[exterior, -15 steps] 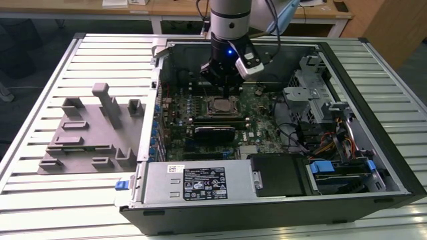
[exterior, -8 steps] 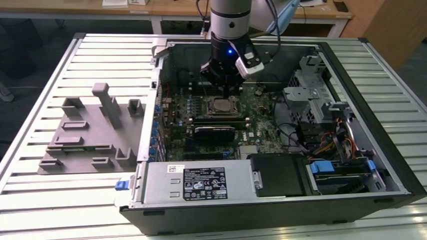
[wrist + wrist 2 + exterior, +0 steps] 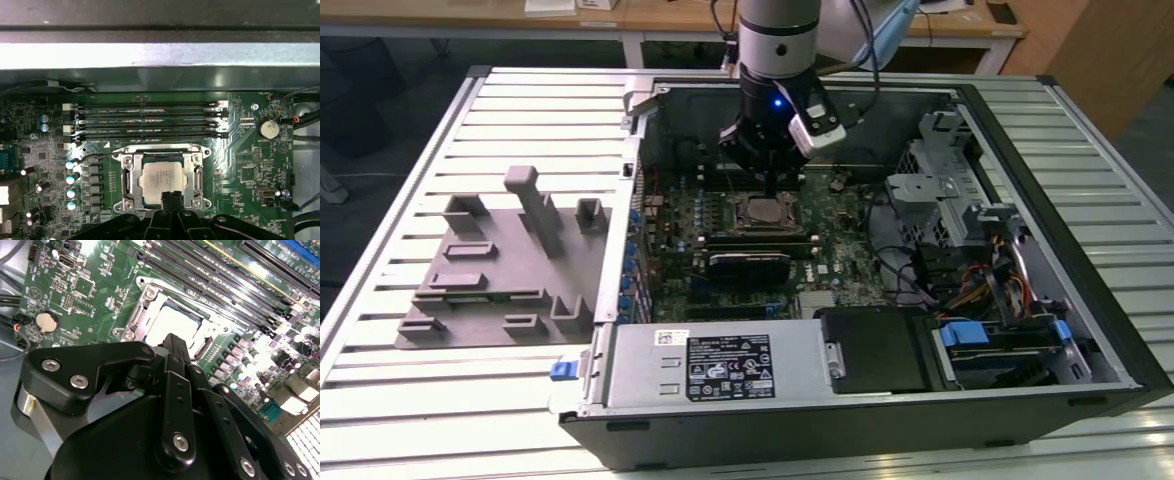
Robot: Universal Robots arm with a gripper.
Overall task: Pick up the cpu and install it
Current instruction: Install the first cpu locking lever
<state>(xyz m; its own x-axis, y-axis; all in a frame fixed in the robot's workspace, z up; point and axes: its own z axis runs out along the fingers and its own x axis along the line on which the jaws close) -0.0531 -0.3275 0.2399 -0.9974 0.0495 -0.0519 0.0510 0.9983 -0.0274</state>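
1. Where the socket frame (image 3: 127, 176) sits on the green motherboard (image 3: 240, 155), the cpu (image 3: 161, 176) is found lying flat inside it, with the metal top turned up.
2. Since the cpu is square, no long axis can be given; in the first wrist view its edges are seen parallel to the sides of the frame and to the four memory slots (image 3: 147, 120) just beside the socket.
3. The top of the cpu is shown as pale silver-grey metal with rounded corners, and faint lines of print are seen on it. A thin darker rim is visible around the metal in the second wrist view (image 3: 172, 322).
4. The gripper (image 3: 172, 196) is held directly over the cpu, at the edge far from the memory slots. Its two black fingers (image 3: 167, 199) are pressed together and nothing is held between them.
5. Whether the tips touch the metal top cannot be told.
6. In the exterior view the gripper (image 3: 769, 188) is pointed straight down into the open computer case (image 3: 1107, 330), above the cpu (image 3: 758, 211).
7. The case is laid on its side on a slatted bench (image 3: 400, 150), and a grey moulded tray (image 3: 494, 290) is placed beside it on the exterior view's left.
8. A round coin battery (image 3: 267, 128) is mounted on the motherboard, apart from the socket.
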